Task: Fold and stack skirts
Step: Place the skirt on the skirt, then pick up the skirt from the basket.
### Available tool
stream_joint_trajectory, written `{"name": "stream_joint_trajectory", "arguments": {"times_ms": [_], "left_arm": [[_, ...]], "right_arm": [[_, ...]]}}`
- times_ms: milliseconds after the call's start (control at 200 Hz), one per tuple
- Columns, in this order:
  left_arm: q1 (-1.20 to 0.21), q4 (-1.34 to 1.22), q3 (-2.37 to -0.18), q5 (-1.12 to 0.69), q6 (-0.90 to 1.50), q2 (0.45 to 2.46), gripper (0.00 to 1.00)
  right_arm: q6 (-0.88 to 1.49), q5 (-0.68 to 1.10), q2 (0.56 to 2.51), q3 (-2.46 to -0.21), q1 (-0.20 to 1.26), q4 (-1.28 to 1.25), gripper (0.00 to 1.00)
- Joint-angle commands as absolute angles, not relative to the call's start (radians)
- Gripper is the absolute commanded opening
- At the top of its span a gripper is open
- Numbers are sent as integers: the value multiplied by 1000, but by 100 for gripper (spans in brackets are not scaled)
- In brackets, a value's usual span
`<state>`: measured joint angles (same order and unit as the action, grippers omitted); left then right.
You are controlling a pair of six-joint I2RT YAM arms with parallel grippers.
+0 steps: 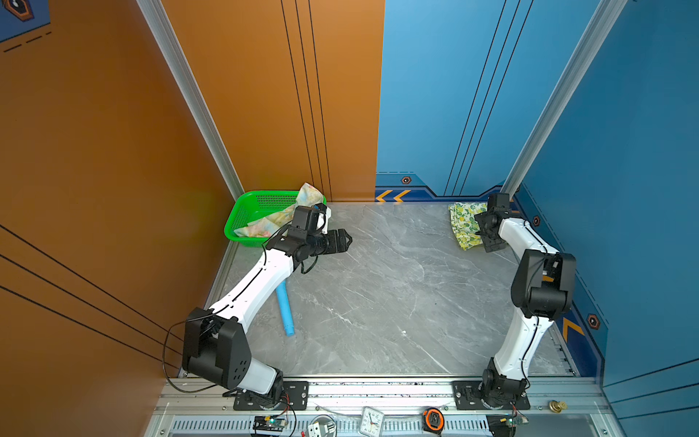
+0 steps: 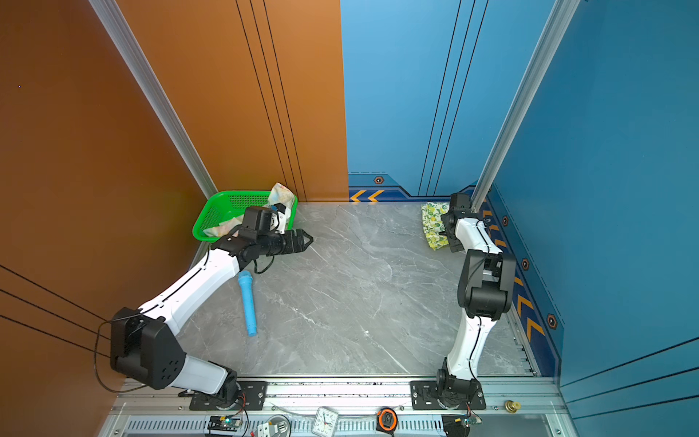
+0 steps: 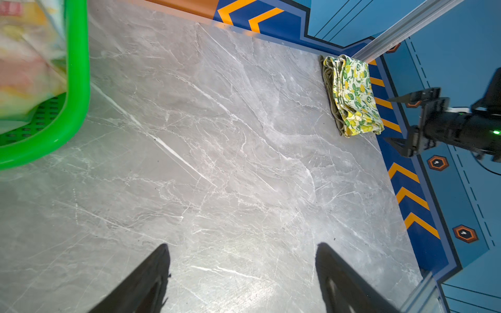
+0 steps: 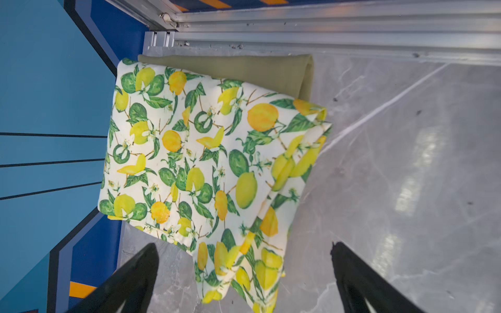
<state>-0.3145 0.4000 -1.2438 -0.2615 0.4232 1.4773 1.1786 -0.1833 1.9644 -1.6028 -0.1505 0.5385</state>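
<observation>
At the front rail, nearest my bases, lie a small clock (image 1: 372,420) and an orange tape measure (image 1: 434,419). Just beyond them, on the grey marble table (image 1: 397,302), a light-blue microphone toy (image 2: 247,302) lies flat, its head partly hidden behind my left arm in a top view.

Farther in, my left gripper (image 1: 347,241) hovers above the table just beside the green basket. Its fingers (image 3: 151,276) are spread apart with nothing between them.

On the other side, my right gripper (image 4: 244,245) hangs above the near end of the folded stack, jaws wide apart and holding nothing. A loose corner of cloth lies below the gap.

That stack sits in the far right corner of the table, close to the blue wall. The lemon skirt (image 4: 203,162) lies folded on top of the olive-green skirt (image 4: 244,67), whose edge shows from beneath.

In the far left corner stands the green basket (image 1: 264,200). The pastel flowered skirt (image 1: 308,195) lies crumpled in it, one end draped up over the rim.
</observation>
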Motion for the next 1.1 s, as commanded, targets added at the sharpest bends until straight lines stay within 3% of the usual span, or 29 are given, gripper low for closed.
{"name": "stream_joint_trajectory", "arguments": {"times_ms": [0, 145, 325, 466, 716, 1096], "left_arm": [[-302, 443, -1244, -154, 427, 1459, 91], [-299, 523, -1307, 69, 421, 1487, 93], [-258, 671, -1510, 315, 390, 1647, 98], [-177, 734, -1679, 352, 391, 1807, 98], [-27, 843, -1954, 318, 460, 2085, 96], [113, 879, -2230, 256, 525, 2359, 93]], "right_arm": [[1068, -284, 1858, -1560, -145, 661, 100], [874, -275, 1729, -1444, -113, 568, 100], [662, -284, 1508, -1185, 74, 348, 100], [613, -194, 1401, -1024, 249, 216, 94], [525, -286, 1457, -1111, 545, 300, 91], [502, -278, 1580, -1199, 669, 305, 89]]}}
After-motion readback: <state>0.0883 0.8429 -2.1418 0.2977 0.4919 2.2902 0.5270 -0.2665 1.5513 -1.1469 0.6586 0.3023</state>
